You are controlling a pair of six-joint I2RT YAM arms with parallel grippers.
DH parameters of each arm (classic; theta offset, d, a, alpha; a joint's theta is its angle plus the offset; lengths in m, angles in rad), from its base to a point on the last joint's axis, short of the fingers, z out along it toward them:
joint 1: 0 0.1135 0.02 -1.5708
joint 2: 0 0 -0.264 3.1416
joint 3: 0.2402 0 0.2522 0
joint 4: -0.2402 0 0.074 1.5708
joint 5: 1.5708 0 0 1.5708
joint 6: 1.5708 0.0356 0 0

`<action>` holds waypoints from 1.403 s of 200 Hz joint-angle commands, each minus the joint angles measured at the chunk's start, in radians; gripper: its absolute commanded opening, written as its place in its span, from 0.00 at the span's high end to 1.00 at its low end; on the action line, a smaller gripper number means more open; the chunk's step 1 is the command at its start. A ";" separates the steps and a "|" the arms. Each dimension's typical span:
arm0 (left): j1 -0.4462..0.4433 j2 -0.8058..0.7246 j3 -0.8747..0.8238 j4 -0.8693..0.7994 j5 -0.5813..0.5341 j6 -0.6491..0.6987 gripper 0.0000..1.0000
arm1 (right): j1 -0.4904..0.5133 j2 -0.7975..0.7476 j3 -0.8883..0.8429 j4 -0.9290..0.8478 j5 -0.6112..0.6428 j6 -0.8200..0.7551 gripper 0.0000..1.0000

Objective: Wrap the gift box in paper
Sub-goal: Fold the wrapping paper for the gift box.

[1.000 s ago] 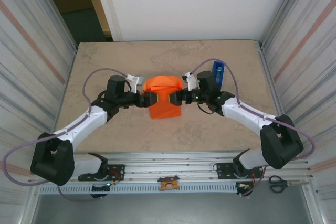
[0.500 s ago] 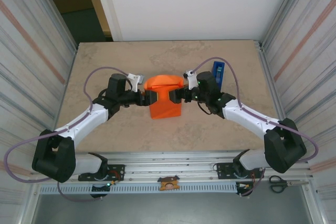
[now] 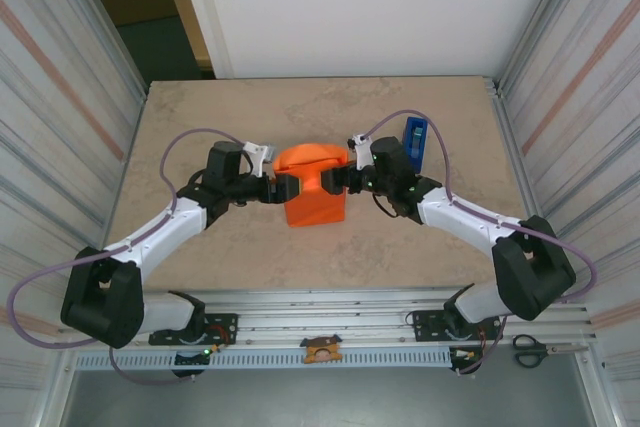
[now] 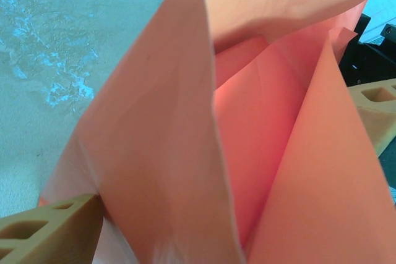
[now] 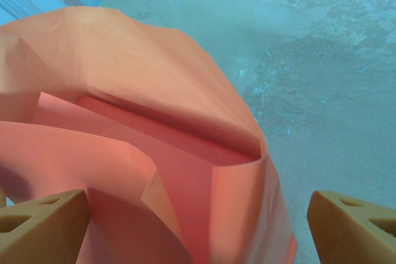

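Observation:
The orange paper [image 3: 315, 192] stands folded up in a loose bundle at the middle of the table. The gift box is hidden inside the paper. My left gripper [image 3: 288, 187] is at the bundle's left side and my right gripper [image 3: 336, 181] at its right side, facing each other. In the left wrist view the paper [image 4: 204, 122] rises in tall folds between wide-apart jaws, and one tan finger [image 4: 49, 233] shows at the bottom left. In the right wrist view both tan fingers [image 5: 43, 227] stand far apart, with the paper [image 5: 154, 128] curling up between them.
A blue tape dispenser [image 3: 415, 137] stands just behind the right arm's wrist. Scissors [image 3: 530, 349] lie on the rail at the front right. Bare stone-patterned table [image 3: 200, 127] lies to the left, behind and in front of the bundle. Corrugated walls close both sides.
The right gripper has edged a little back against the bundle, and the paper's top has risen slightly. The left arm has barely moved.

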 commanded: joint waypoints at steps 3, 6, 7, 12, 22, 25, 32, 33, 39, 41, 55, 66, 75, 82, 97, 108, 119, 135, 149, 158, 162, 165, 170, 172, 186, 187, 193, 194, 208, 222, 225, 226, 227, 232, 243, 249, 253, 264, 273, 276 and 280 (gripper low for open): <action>-0.005 -0.029 0.024 -0.021 -0.014 0.003 0.18 | 0.006 -0.001 -0.004 0.014 0.027 0.033 0.10; -0.005 -0.031 0.024 -0.019 -0.017 0.002 0.18 | 0.005 -0.004 0.001 0.005 0.032 0.035 0.09; -0.005 -0.032 0.023 -0.018 -0.018 0.001 0.18 | 0.005 -0.004 0.002 0.002 0.034 0.036 0.09; -0.005 -0.035 0.021 -0.018 -0.025 0.000 0.18 | 0.006 -0.011 0.010 -0.012 0.042 0.044 0.08; -0.005 -0.044 0.024 -0.018 -0.032 0.001 0.17 | 0.005 -0.024 0.029 -0.046 0.048 0.054 0.08; -0.005 -0.048 0.024 -0.019 -0.034 0.002 0.17 | 0.007 -0.027 0.035 -0.062 0.054 0.054 0.07; -0.005 -0.054 0.025 -0.020 -0.037 0.005 0.17 | 0.012 -0.035 0.048 -0.098 0.082 0.059 0.07; -0.005 -0.054 0.025 -0.020 -0.037 0.006 0.17 | 0.011 -0.038 0.050 -0.103 0.086 0.061 0.07; -0.005 -0.059 0.024 -0.021 -0.038 0.010 0.17 | 0.014 -0.049 0.053 -0.125 0.105 0.078 0.07; -0.005 -0.062 0.023 -0.019 -0.039 0.010 0.18 | 0.013 -0.054 0.052 -0.128 0.109 0.083 0.07; -0.005 -0.069 0.009 -0.009 -0.045 0.003 0.17 | 0.016 -0.094 0.027 -0.123 0.135 0.140 0.06; -0.005 -0.069 0.013 -0.029 -0.041 0.006 0.18 | 0.030 -0.124 0.022 -0.162 0.187 0.156 0.05; -0.005 -0.069 0.026 -0.066 -0.038 0.018 0.18 | 0.043 -0.141 0.020 -0.186 0.221 0.155 0.04; -0.005 -0.077 0.029 -0.085 -0.038 0.023 0.18 | 0.064 -0.148 0.032 -0.216 0.260 0.141 0.04; -0.005 -0.103 -0.007 -0.064 -0.058 0.013 0.18 | 0.094 -0.148 0.063 -0.245 0.302 0.130 0.02; -0.002 -0.110 -0.022 -0.055 -0.067 0.005 0.18 | 0.095 -0.142 0.082 -0.260 0.298 0.138 0.01; 0.003 -0.109 -0.007 -0.079 -0.057 0.014 0.19 | 0.095 -0.137 0.103 -0.283 0.288 0.130 0.01; 0.003 -0.113 0.001 -0.090 -0.062 0.022 0.19 | 0.094 -0.141 0.126 -0.306 0.310 0.149 0.01; 0.002 -0.119 -0.016 -0.069 -0.067 0.020 0.19 | 0.093 -0.156 0.131 -0.300 0.348 0.174 0.02; 0.003 -0.117 -0.028 -0.054 -0.067 0.018 0.20 | 0.083 -0.162 0.142 -0.319 0.359 0.190 0.02; 0.002 -0.117 -0.029 -0.051 -0.067 0.017 0.20 | 0.076 -0.167 0.146 -0.329 0.359 0.200 0.02; 0.003 -0.114 -0.031 -0.051 -0.067 0.015 0.20 | 0.072 -0.170 0.145 -0.333 0.360 0.214 0.02; 0.003 -0.112 -0.033 -0.047 -0.065 0.012 0.20 | 0.062 -0.175 0.136 -0.324 0.356 0.233 0.02; 0.003 -0.112 -0.032 -0.047 -0.064 0.012 0.20 | 0.059 -0.176 0.131 -0.316 0.349 0.238 0.02; 0.001 -0.116 -0.035 -0.043 -0.069 0.006 0.21 | 0.003 -0.181 0.081 -0.218 0.163 0.223 0.02; 0.001 -0.116 -0.036 -0.042 -0.070 0.005 0.21 | -0.002 -0.180 0.078 -0.212 0.156 0.224 0.02; 0.002 -0.119 -0.040 -0.038 -0.076 0.000 0.21 | -0.026 -0.173 0.069 -0.190 0.086 0.232 0.01; 0.002 -0.119 -0.041 -0.037 -0.076 0.000 0.21 | -0.028 -0.172 0.069 -0.189 0.076 0.234 0.01; 0.003 -0.117 -0.051 -0.014 -0.080 -0.008 0.20 | -0.042 -0.141 0.072 -0.156 -0.038 0.204 0.07; 0.002 -0.099 -0.048 -0.001 -0.069 -0.014 0.21 | -0.008 -0.124 0.081 -0.151 -0.045 0.139 0.10; 0.002 -0.096 -0.046 -0.004 -0.067 -0.014 0.21 | 0.003 -0.122 0.078 -0.144 -0.037 0.119 0.11; 0.002 -0.094 -0.044 -0.004 -0.067 -0.014 0.21 | 0.007 -0.121 0.077 -0.143 -0.034 0.112 0.11; 0.003 -0.093 -0.043 -0.005 -0.067 -0.014 0.21 | 0.011 -0.123 0.076 -0.141 -0.030 0.104 0.11; 0.002 -0.089 -0.040 -0.005 -0.067 -0.014 0.21 | 0.029 -0.124 0.074 -0.142 -0.009 0.069 0.10; 0.003 -0.087 -0.043 0.016 -0.070 -0.025 0.20 | 0.064 -0.133 0.057 -0.144 0.085 0.026 0.08; 0.002 -0.086 -0.046 0.030 -0.070 -0.027 0.20 | 0.074 -0.141 0.032 -0.117 0.126 0.015 0.06; 0.002 -0.084 -0.044 0.035 -0.070 -0.027 0.20 | 0.076 -0.148 0.010 -0.090 0.140 0.007 0.05; 0.002 -0.077 -0.033 0.026 -0.070 -0.027 0.20 | 0.082 -0.168 -0.051 -0.006 0.176 -0.020 0.02; 0.001 -0.076 -0.022 0.017 -0.068 -0.022 0.20 | 0.092 -0.187 -0.090 0.043 0.219 -0.056 0.02; 0.001 -0.077 -0.021 0.015 -0.066 -0.021 0.20 | 0.099 -0.193 -0.101 0.054 0.230 -0.073 0.02; 0.001 -0.079 -0.018 0.012 -0.060 -0.022 0.20 | 0.106 -0.202 -0.109 0.067 0.253 -0.097 0.02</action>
